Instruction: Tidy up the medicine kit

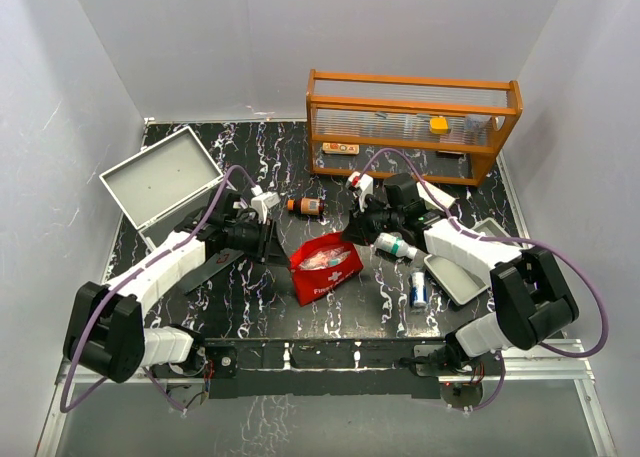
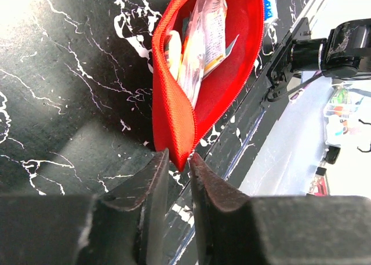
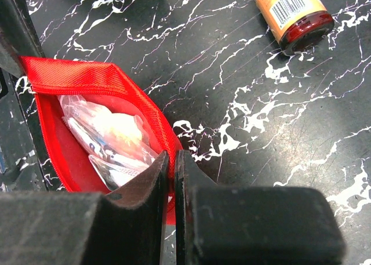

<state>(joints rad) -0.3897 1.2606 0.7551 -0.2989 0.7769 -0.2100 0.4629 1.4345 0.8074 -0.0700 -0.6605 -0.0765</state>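
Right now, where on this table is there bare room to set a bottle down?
Bare tabletop lies at the far side between the open medicine kit and the orange rack, and along the near edge in front of the red pouch. Crowded right of the pouch: white bottle, blue-labelled bottle and grey tray beside the right arm.

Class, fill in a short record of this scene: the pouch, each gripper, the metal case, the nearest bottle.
red pouch: open, packets inside, held upright mid-table
left gripper: jaws narrowly apart around the pouch's rim
right gripper: shut on the pouch's opposite rim
medicine kit: lid open, far left
brown bottle: lying beyond the pouch
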